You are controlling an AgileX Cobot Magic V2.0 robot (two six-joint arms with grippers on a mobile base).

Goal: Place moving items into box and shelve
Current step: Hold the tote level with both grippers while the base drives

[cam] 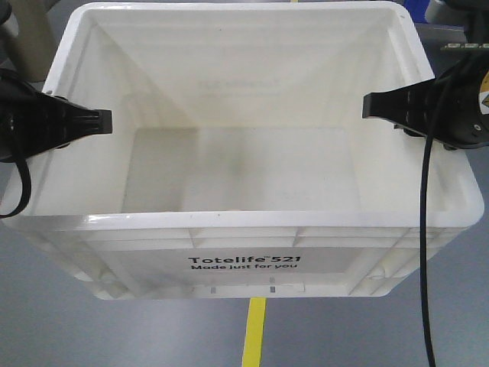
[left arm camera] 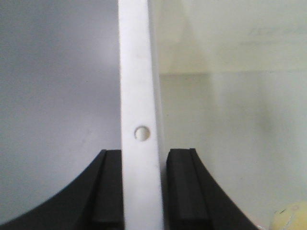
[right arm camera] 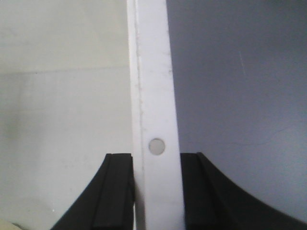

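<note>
- The box [cam: 244, 264] stands over grey floor [cam: 76, 336] with a yellow stripe [cam: 254, 332].
- The left end effector [cam: 103, 121] is clamped across the left rim, a finger on each side.
- The right end effector [cam: 370, 105] pinches the right rim likewise.
- A yellowish piece [left arm camera: 288, 215] lies inside the box, near the front wall.

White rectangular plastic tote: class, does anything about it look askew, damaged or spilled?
Nothing stands out. The white rectangular plastic tote looks level and uncracked, with the jaws of the left gripper and right gripper straddling its opposite side rims.
</note>
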